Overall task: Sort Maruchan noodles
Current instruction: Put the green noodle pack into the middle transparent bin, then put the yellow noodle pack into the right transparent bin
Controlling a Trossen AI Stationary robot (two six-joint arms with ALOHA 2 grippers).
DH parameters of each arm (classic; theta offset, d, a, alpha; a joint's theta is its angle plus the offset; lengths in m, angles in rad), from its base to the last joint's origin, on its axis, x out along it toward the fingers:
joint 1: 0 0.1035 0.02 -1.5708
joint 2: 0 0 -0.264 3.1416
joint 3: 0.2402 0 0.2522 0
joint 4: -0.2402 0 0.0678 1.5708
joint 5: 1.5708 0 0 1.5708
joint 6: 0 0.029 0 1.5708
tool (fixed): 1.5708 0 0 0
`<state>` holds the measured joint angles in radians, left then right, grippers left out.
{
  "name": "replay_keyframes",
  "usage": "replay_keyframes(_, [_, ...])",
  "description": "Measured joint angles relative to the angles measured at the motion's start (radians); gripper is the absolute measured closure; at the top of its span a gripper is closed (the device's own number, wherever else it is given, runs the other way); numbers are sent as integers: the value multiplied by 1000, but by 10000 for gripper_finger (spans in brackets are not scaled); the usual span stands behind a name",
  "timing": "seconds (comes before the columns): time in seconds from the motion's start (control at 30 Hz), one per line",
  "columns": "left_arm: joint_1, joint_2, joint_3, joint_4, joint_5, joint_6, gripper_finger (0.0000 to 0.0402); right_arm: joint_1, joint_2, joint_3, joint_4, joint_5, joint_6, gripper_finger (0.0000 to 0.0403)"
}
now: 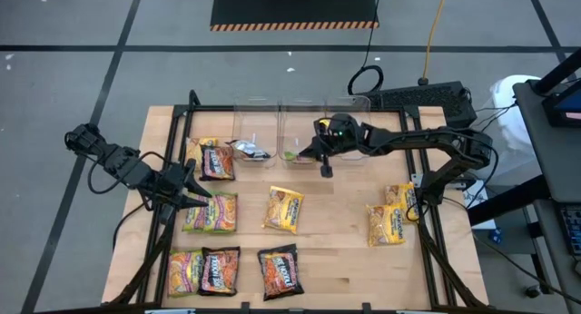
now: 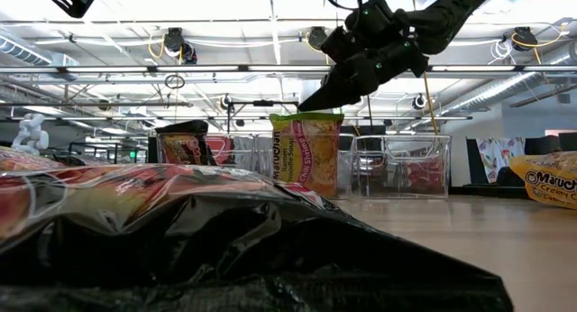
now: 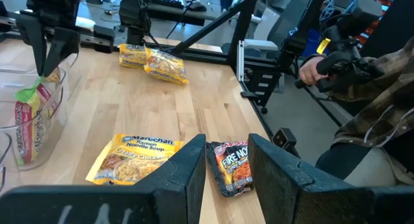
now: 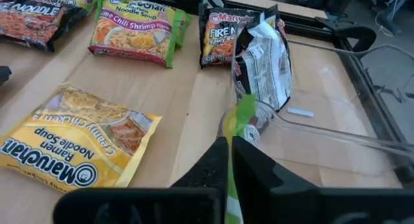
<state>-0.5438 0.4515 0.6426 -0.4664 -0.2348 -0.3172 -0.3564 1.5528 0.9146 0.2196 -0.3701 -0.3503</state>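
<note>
Right gripper (image 1: 324,166): hanging over the middle clear bin (image 1: 300,123), its fingers nearly closed, pinching the top edge of a lime-green packet (image 2: 306,154) standing in that bin.
Left gripper (image 1: 195,187): waiting part open and empty, above the packets at the left of the table (image 1: 345,250).
Sorted: a mostly silver-white packet (image 1: 247,150) sitting in the left bin.
Left to sort: about ten packets lying loose on the table.

Glossy crinkled plastic noodle packets (image 1: 284,210) lie on a pale, matt wooden table (image 1: 345,250) beside clear plastic bins (image 1: 256,132).
</note>
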Motion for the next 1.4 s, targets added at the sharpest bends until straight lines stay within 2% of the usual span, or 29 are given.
replay_keyframes(0.23, [0,0,0,0,0,-1,279,19,-13,0,101,1,-10,356])
replay_keyframes(0.43, [0,0,0,-1,1,-4,279,29,-123,0,88,2,-1,353])
replay_keyframes(0.57, [0,0,0,-1,1,-6,279,36,-254,0,-45,13,-6,353])
replay_keyframes(0.63, [0,0,0,0,1,-6,279,38,-325,0,-116,55,4,353])
replay_keyframes(0.73, [0,0,0,0,1,-8,279,38,-425,0,-253,109,44,353])
replay_keyframes(1.0, [0,0,0,0,1,-32,279,38,-640,0,-647,128,208,353])
replay_keyframes(1.17, [0,0,0,0,1,-32,279,38,-703,0,-853,149,315,353])
replay_keyframes(1.4, [0,0,0,1,1,-32,279,38,-704,0,-1160,160,440,353])
